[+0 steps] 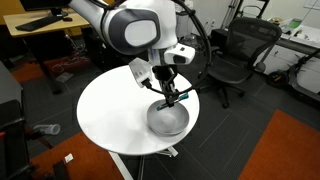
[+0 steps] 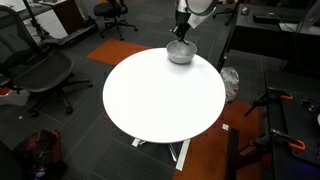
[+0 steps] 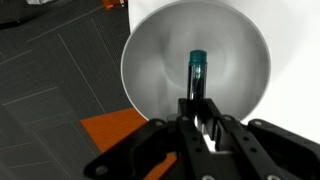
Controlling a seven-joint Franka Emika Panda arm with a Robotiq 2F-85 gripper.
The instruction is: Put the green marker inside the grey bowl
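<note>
Carpet (image 2: 70, 125), dark with orange patches, surrounds the round white worktop (image 2: 150, 110); office chairs (image 2: 40, 70) stand well apart from it. The grey bowl (image 2: 180, 54) sits near the worktop's edge, with broad white surface stretching away. Over the bowl, the end effector (image 3: 197, 112) grips the green marker (image 3: 196, 70), tip above the bowl's inside.

— What's the room like from your end?
— I see a dark grey floor (image 1: 240, 125) with an orange carpet patch (image 1: 292, 150). A round white bench (image 2: 150, 110) stands in the middle.
— Any furniture?
— There's a black office chair (image 1: 238, 52) just beyond the bench and a wooden desk (image 1: 45, 30) further back. The indoor light is even.
</note>
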